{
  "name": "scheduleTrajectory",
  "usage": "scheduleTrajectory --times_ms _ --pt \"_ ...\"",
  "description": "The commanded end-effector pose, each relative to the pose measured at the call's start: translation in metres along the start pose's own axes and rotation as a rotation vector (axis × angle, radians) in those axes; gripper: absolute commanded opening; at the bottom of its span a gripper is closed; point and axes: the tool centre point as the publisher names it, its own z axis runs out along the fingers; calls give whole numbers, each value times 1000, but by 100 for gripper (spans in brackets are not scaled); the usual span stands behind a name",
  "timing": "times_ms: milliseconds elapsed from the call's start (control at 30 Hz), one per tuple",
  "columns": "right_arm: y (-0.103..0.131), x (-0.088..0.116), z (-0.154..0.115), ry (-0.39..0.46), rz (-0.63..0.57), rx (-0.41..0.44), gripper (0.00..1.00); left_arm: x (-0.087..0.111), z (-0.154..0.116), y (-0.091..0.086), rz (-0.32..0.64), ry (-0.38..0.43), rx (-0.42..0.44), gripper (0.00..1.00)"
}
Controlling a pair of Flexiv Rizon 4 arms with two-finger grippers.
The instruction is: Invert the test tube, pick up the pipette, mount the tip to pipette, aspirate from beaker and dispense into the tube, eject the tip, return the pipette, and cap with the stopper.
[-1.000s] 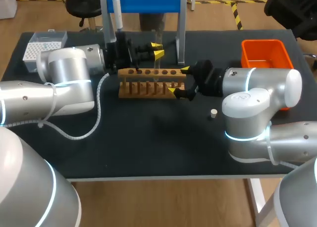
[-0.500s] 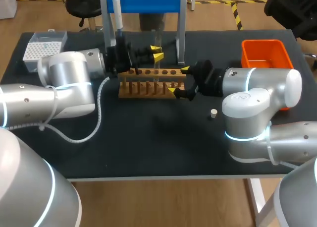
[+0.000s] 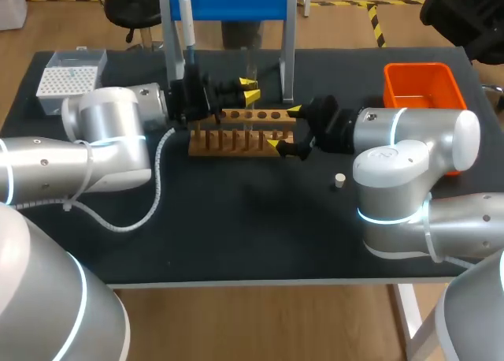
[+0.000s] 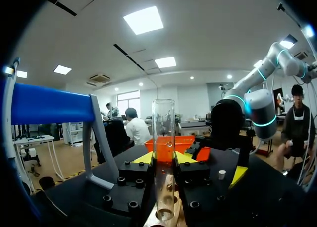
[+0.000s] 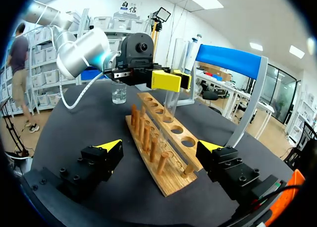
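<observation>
My left tool (image 3: 250, 90) is clamping the test tube (image 4: 163, 138) between both yellow fingertips. The tube is standing upright, mouth up, with its lower end at a hole of the wooden rack (image 3: 236, 132); I cannot tell whether it is seated. My right tool (image 3: 285, 127) is standing wide, its fingers straddling the rack's right end without touching it. The white stopper (image 3: 339, 180) is lying on the tabletop (image 3: 236, 235) near my right arm. The pipette (image 3: 186, 22) is hanging on the blue stand (image 3: 236, 2) behind the rack. The beaker (image 5: 119, 94) is sitting beyond the rack under my left arm.
</observation>
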Motion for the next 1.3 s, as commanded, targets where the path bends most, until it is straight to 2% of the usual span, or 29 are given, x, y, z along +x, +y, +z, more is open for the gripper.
scheduleTrajectory --times_ms 33,500,533,567,800,1100,1300 --pt "-1 0 0 -1 0 -2 100 0 1 5 5 1 10 0" --pt "-1 0 0 -1 0 -2 100 3 0 14 7 -2 15 0" --pt "-1 0 0 -1 0 -2 100 3 0 14 5 -3 15 24" --pt "-1 0 0 -1 0 -2 100 3 0 15 1 -8 15 100" --pt "-1 0 0 -1 0 -2 100 6 -5 5 -26 -6 -2 100" --pt "-1 0 0 -1 0 -2 100 16 -12 -30 -15 13 -39 100" --pt "-1 0 0 -1 0 -2 100 18 -10 -52 -5 28 -97 100"
